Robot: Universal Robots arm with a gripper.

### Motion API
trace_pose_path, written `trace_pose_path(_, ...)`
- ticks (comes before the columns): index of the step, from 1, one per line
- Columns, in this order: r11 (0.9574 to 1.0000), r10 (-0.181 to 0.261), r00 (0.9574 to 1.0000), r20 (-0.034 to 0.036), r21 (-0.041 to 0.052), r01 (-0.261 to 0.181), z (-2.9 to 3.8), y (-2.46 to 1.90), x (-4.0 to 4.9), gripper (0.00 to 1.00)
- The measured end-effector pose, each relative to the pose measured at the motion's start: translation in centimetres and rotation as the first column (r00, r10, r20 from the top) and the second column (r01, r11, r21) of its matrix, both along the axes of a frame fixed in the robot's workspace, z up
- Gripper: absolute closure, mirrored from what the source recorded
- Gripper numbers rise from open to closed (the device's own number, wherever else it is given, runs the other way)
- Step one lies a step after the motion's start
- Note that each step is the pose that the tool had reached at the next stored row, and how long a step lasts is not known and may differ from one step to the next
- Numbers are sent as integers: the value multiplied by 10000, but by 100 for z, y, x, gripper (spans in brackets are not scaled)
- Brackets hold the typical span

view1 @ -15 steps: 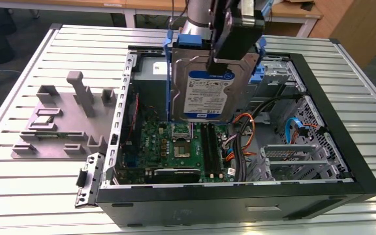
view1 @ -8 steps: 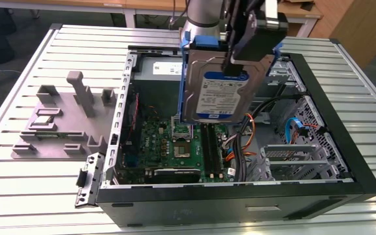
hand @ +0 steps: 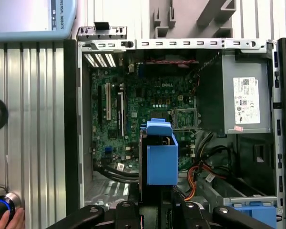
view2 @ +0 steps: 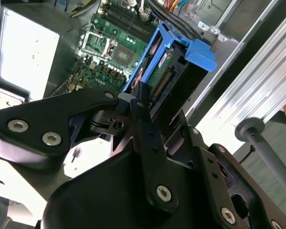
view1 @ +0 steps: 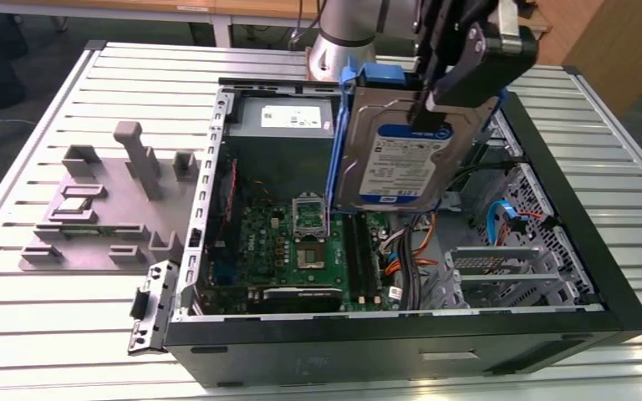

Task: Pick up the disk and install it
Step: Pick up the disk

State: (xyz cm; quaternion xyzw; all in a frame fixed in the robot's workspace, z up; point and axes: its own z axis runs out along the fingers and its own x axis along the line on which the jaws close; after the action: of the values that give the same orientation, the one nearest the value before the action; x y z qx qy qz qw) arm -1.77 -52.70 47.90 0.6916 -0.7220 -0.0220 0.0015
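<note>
Exterior view, from its left to its right: a grey fixture block lies on the slatted table, well off to the exterior view's left of the fingers. Next comes the open computer case, with a grey power supply at its far end. The power supply carries a white printed label whose print is too small to make out. Below the fingers lies the green motherboard. The arm reaches down over the case from the far side, its gripper pointing nearly straight down and its fingers clenched on the upper end of the disk. The disk hangs from them above the motherboard, clear of the case floor. Its long axis is close to upright, with the top leaning slightly toward the exterior view's right. Its blue-and-white label faces the camera, but the lettering cannot be made out. The blue carrier runs along the disk's edge on the exterior view's left and over its top. Lower down, to the exterior view's right of the fingers, sits the metal drive cage.

In the second wrist view the fingers clamp the disk on both faces, with a row of connector contacts just beyond them. In the first wrist view the disk extends straight away from the gripper over the motherboard
</note>
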Motion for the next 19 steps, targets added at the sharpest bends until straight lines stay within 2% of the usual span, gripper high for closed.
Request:
trace_pose_path(3,10000,0,10000,0,-1,0,-3,-9,60,65)
trace_pose_path(8,10000,-2,10000,0,-1,2,-7,-54,123,65)
trace_pose_path(19,10000,-18,10000,0,-1,18,-14,-188,194,65)
